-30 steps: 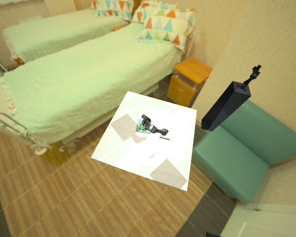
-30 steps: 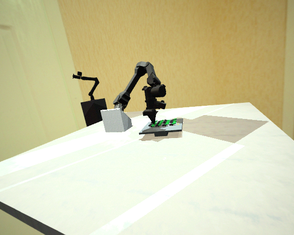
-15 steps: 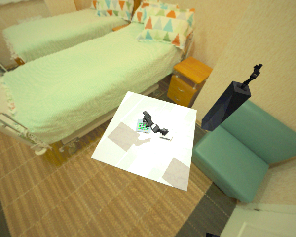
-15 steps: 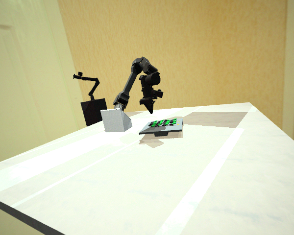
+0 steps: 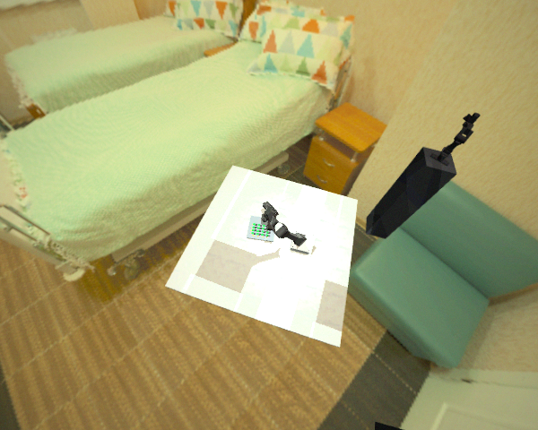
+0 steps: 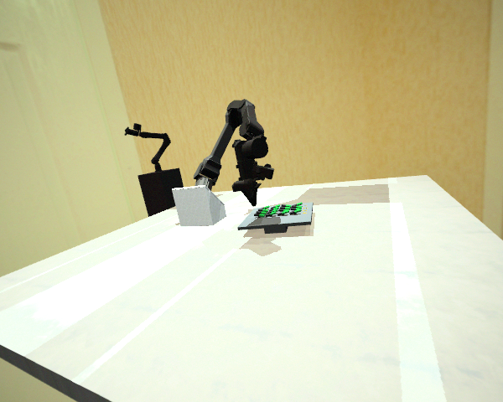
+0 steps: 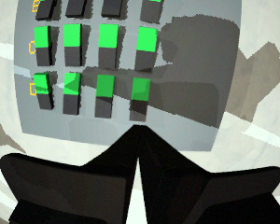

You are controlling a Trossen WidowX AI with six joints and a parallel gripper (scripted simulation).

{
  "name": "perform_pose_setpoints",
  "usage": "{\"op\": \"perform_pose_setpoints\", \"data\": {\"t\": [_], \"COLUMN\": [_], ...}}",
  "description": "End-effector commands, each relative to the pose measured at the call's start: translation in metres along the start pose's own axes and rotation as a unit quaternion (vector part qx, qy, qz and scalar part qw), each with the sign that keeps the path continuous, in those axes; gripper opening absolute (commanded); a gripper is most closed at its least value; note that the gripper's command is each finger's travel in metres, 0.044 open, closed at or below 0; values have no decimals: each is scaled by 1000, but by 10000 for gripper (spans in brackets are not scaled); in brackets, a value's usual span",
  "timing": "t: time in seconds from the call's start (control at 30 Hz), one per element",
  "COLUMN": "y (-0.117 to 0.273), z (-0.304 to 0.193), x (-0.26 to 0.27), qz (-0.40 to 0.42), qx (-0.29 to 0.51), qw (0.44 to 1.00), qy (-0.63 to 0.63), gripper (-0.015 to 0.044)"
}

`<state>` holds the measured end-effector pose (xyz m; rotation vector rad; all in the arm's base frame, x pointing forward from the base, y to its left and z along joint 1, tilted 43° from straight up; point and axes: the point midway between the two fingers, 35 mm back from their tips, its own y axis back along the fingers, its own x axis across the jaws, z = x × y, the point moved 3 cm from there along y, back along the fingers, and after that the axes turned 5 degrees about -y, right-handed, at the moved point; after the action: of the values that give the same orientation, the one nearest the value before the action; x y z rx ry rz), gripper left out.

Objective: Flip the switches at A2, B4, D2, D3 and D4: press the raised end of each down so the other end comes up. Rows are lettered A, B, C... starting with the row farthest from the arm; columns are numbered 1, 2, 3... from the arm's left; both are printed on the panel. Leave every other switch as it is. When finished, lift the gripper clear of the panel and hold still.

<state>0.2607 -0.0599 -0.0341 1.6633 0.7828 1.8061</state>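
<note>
So here's what we've got: the switch panel (image 7: 177, 56) is held up at a tilt on a small dark block on the white table (image 6: 286, 302), just in front of the arm's grey base block (image 6: 198, 206). Our gripper (image 7: 140, 144) is pinched all the way shut with nothing in it, the two dark fingers meeting in a point. In the wrist view that point sits at the near edge of the panel, right below the D row, roughly under the D4 switch (image 7: 140, 96), which is the last one in that row. From the exterior view we can see the closed tip (image 6: 252, 199) hanging just off the panel's arm-side corner and a little above it, not touching any rocker as far as we can tell. The wrist view shows rows B, C and D with their yellow letters, but row B is cut off at the top and row A is out of view, so we can't read A2 from here. Each rocker is half green, half dark grey. Which ends are raised, we honestly can't tell at this angle.
</note>
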Motion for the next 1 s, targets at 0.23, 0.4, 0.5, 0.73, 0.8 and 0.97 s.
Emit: {"op": "perform_pose_setpoints", "data": {"t": [0.23,0.4,0.5,0.73,0.8,0.97], "y": [-15,-22,-26,-26,-26,-26], "z": [0,0,0,0,0,0], "x": [0,0,0,0,0,0], "qz": [2,3,3,3,3,3], "qx": [-5,-5,-5,-5,-5,-5], "qw": [1000,1000,1000,1000,1000,1000], "qy": [-1,-1,-1,-1,-1,-1], "gripper": [0,0,0,0,0,0]}}
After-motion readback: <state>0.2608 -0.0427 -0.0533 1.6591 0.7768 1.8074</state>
